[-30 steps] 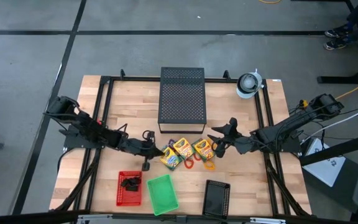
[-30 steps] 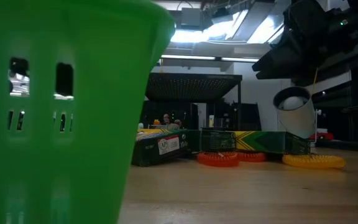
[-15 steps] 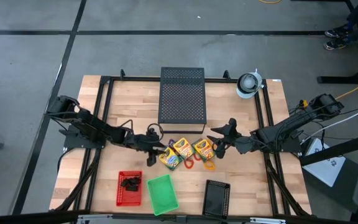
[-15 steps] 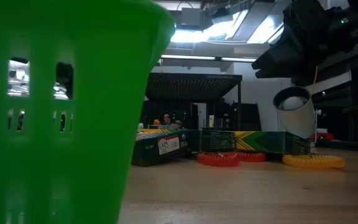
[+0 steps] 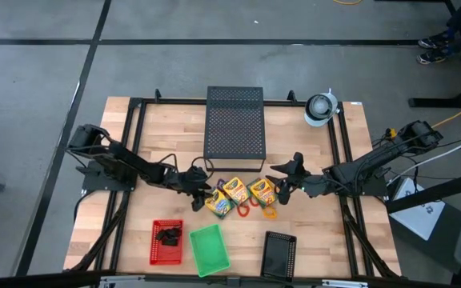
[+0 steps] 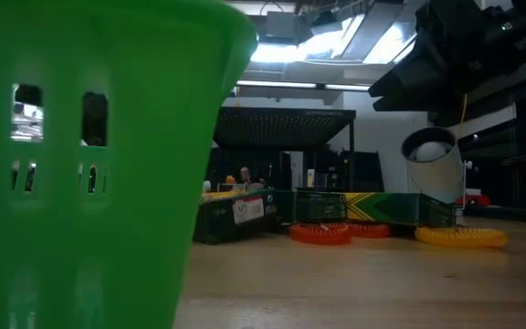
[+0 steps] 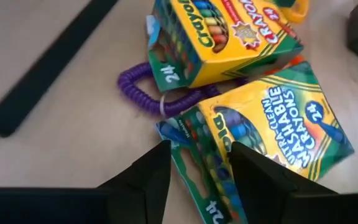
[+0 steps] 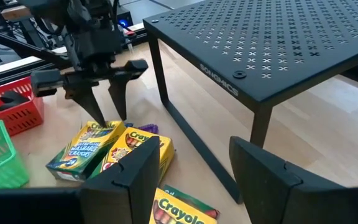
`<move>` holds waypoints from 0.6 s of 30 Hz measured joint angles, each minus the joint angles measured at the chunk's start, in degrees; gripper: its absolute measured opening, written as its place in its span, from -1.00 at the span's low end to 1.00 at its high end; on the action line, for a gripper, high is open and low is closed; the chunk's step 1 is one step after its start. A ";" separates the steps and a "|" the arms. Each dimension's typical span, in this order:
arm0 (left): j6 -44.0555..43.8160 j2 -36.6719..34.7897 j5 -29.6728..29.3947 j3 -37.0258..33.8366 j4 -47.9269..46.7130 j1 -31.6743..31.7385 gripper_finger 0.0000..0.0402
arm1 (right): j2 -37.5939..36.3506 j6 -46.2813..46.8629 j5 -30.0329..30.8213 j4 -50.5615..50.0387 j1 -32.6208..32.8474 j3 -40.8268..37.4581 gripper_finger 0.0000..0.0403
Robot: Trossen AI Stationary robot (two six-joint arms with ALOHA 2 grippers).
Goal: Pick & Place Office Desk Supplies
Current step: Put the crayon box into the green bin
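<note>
Left gripper (image 5: 199,190) sits low over the wood table (image 5: 118,160), fingers spread apart, nothing between them, tips right at the end of the leftmost yellow-and-green cardboard crayon box (image 5: 218,204); in the left wrist view that box (image 7: 272,149) lies flat just beyond the open fingers (image 7: 151,180). Second yellow-and-green crayon box (image 5: 236,192) lies beside it, third one (image 5: 262,190) further right, all three in a row in front of the large black perforated metal stand (image 5: 234,128). Purple coiled plastic ring (image 7: 148,93) lies tucked against the second box (image 7: 229,37). Red thin ring (image 5: 243,210) and orange thin ring (image 5: 270,212) lie on the table just in front of the boxes. Right gripper (image 5: 282,182) hovers near the third box, fingers apart, empty. Front edge: red plastic basket (image 5: 166,242) with small black clips (image 5: 169,236) inside, green plastic basket (image 5: 210,249), black mesh tray (image 5: 279,254).
</note>
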 joint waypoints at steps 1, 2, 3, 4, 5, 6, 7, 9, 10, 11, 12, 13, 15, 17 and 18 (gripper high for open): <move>-0.45 0.96 0.04 0.17 0.91 0.00 -0.20 | 0.01 -0.13 0.02 0.08 0.00 0.00 -0.03; -0.69 1.76 -0.16 0.48 1.04 0.00 -0.21 | 0.01 -0.43 0.02 0.15 0.00 0.00 -0.03; -0.72 2.47 -0.25 0.86 0.95 0.00 -0.22 | 0.01 -0.66 0.00 0.28 0.02 0.00 -0.03; -0.17 3.07 -0.11 1.34 0.95 0.02 -0.24 | -0.01 -0.67 0.02 0.29 0.02 0.00 -0.03; 1.00 3.69 0.03 1.99 0.95 0.01 -0.26 | -0.01 -0.69 0.02 0.27 0.02 0.00 -0.03; 2.30 4.13 0.36 2.60 0.93 0.00 -0.29 | -0.01 -0.75 0.02 0.27 0.00 0.00 -0.03; 3.94 4.32 1.10 3.17 0.76 0.00 -0.32 | -0.01 -0.89 0.03 0.28 0.00 0.00 -0.03; 6.89 4.76 2.40 4.35 0.42 0.02 -0.43 | -0.01 -1.10 0.04 0.25 0.02 0.00 -0.03; 7.81 4.89 2.61 4.85 0.40 0.00 -0.50 | -0.01 -1.14 0.05 0.27 0.02 0.00 -0.03; 8.51 4.86 2.55 5.15 0.34 0.00 -0.58 | -0.01 -1.14 0.07 0.25 0.01 0.00 -0.03; 8.92 4.84 2.24 5.45 0.19 0.00 -0.66 | -0.01 -1.16 0.06 0.25 0.00 0.00 -0.03; 9.18 4.84 1.82 5.63 0.18 0.00 -0.76 | -0.01 -1.20 0.07 0.25 0.01 0.00 -0.03; 9.18 4.79 1.57 5.64 0.18 0.00 -0.92 | -0.01 -1.26 0.06 0.21 0.02 0.00 -0.03; 9.22 4.71 1.46 5.64 0.12 0.00 -0.96 | -0.01 -1.28 0.07 0.08 0.00 0.00 -0.03; 9.22 4.71 1.46 5.64 0.14 0.00 -0.97 | -0.01 -1.31 0.05 0.08 0.00 0.00 -0.03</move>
